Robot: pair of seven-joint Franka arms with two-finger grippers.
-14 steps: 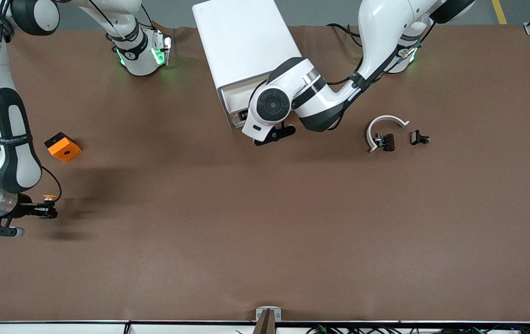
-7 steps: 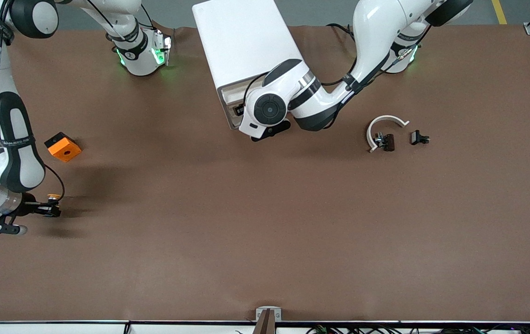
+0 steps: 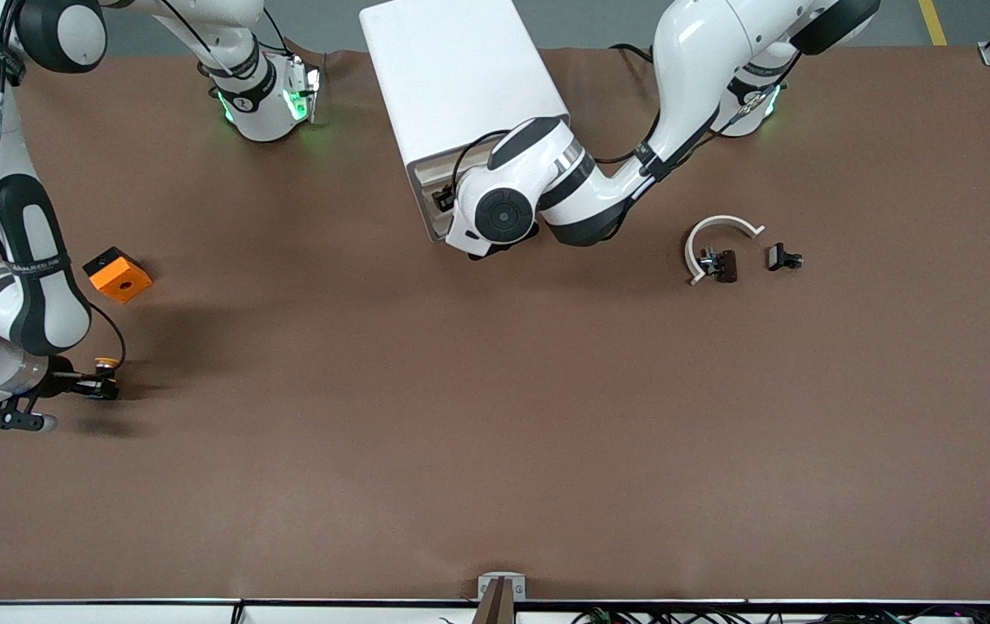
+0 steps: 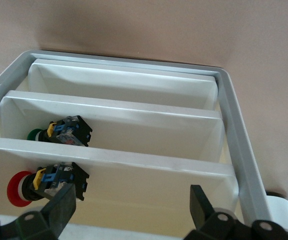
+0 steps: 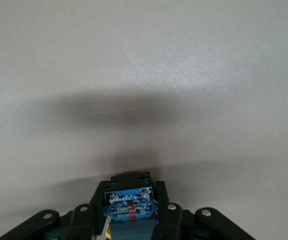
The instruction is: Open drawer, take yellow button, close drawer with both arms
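Observation:
The white cabinet lies mid-table near the arms' bases, its drawers facing the front camera. My left arm's hand is at that front. In the left wrist view my left gripper is open, its fingers on either side of a pale drawer front. I cannot tell how far out that drawer stands. My right gripper hangs low over the table at the right arm's end, shut on the button, whose orange cap faces sideways. In the right wrist view the button's dark body with a blue label sits between the fingers.
An orange square block lies close to my right gripper, farther from the front camera. A white arc with a black clip and a second black clip lie toward the left arm's end. A green-capped button and a red-capped one sit in other trays.
My left hand has moved in against the cabinet's front. My right gripper, still holding the button, has shifted slightly toward the orange block and come lower.

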